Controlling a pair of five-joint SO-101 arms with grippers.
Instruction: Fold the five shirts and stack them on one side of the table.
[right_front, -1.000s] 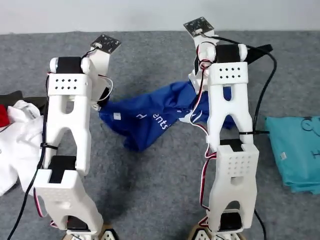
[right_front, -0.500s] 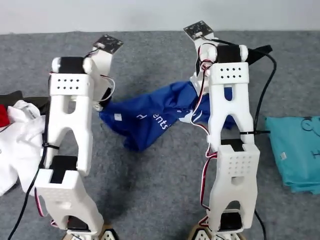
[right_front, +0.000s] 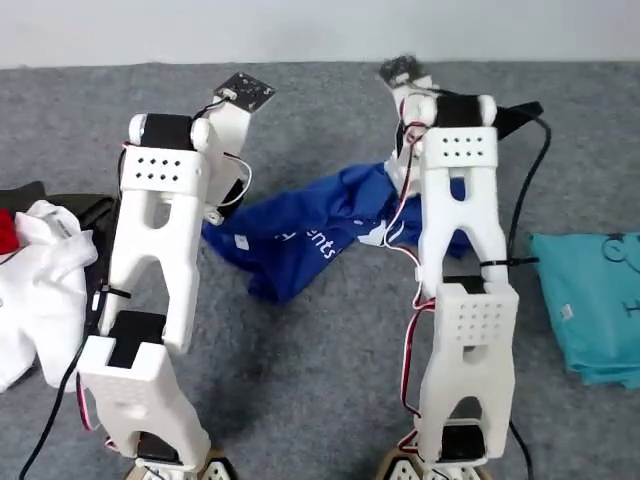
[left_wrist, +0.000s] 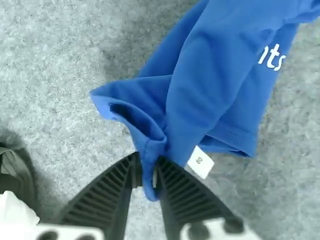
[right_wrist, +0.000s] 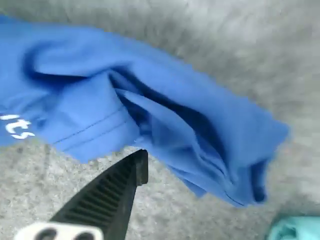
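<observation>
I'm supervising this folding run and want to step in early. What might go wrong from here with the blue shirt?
1. The left end effector pinches only a thin bunched fold of the blue shirt beside its tag; a pull might slip it free.
2. The shirt lies crumpled, so a fold may come out crooked.
3. The white shirt lies close to the left arm; a sideways swing may drag it.

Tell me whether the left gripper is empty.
No, the left gripper is pinched shut on a bunched edge of the blue shirt, beside its white tag.
</observation>
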